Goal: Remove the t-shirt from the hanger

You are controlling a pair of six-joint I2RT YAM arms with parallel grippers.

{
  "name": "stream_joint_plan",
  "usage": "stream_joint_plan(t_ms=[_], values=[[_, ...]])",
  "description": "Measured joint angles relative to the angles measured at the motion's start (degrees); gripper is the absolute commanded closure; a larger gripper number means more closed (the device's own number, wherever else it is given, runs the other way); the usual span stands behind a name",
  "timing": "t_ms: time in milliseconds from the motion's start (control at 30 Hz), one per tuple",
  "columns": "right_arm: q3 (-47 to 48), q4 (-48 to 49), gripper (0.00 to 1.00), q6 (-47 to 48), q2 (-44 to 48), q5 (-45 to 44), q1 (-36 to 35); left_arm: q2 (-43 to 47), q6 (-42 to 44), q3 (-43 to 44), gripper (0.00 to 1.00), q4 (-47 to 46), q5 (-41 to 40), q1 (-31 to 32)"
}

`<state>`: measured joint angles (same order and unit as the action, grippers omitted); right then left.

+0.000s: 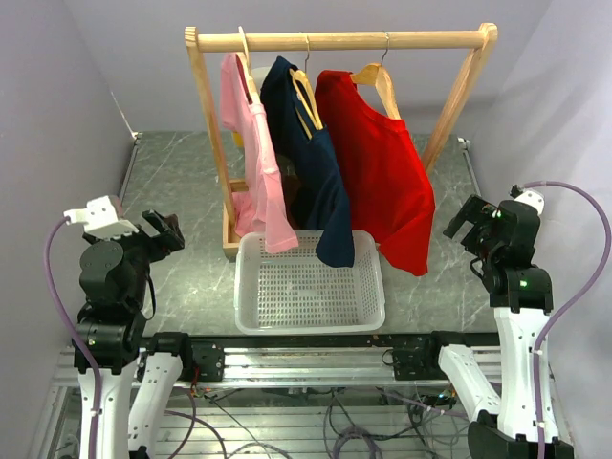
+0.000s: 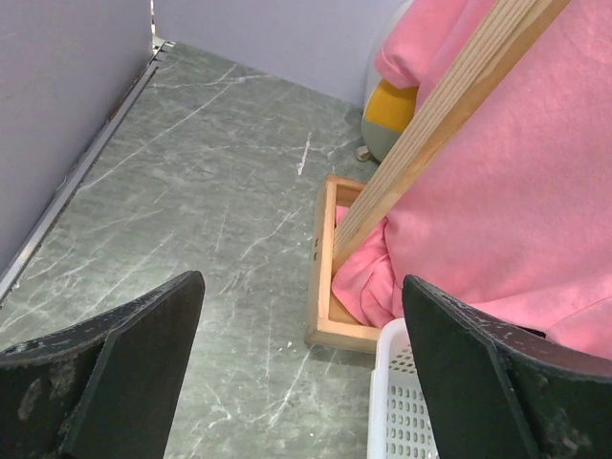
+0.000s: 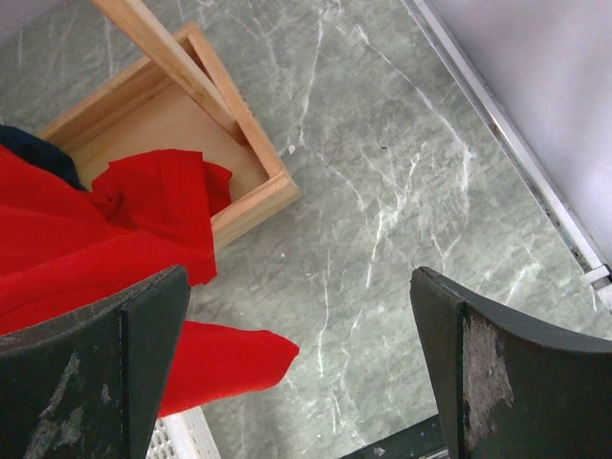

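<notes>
1. A wooden rack (image 1: pixel 344 41) stands on the gray desk (image 1: pixel 182 182), at 12 o'clock from the white basket (image 1: pixel 310 327).
2. Three shirts hang on the rack's top bar.
3. The pink t-shirt (image 1: pixel 258 163) is at the 9 o'clock end, the dark blue t-shirt (image 1: pixel 316 172) is in the middle, and the red t-shirt (image 1: pixel 382 177) is at the 3 o'clock end.
4. The red t-shirt sits on a wooden hanger (image 1: pixel 382 84).
5. The bottoms of the pink and blue shirts hang over the far rim of the basket.
6. The left tool (image 1: pixel 167 229) is at 9 o'clock from the basket, apart from it. Its fingers are spread wide with nothing between them.
7. The right tool (image 1: pixel 469 222) is at 3 o'clock from the basket, near the red t-shirt but not touching it. Its fingers are also spread wide and hold nothing.
</notes>
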<state>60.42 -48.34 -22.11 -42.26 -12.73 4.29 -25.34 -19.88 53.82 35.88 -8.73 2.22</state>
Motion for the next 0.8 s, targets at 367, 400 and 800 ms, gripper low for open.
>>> stream_joint_plan(t_ms=[367,400,800], values=[[0.1,-1.3,0.00,-0.8,0.5,-1.7,-0.3,-3.7,0.2,0.4,0.05,0.5,1.6,0.0],[0.3,-1.7,0.00,-0.8,0.7,-1.7,-0.3,-4.3,0.2,0.9,0.05,0.5,1.9,0.0],[5.1,-3.1,0.00,-0.2,0.5,-1.4,-0.3,-13.0,-0.3,13.5,0.05,0.3,8.2,0.0]])
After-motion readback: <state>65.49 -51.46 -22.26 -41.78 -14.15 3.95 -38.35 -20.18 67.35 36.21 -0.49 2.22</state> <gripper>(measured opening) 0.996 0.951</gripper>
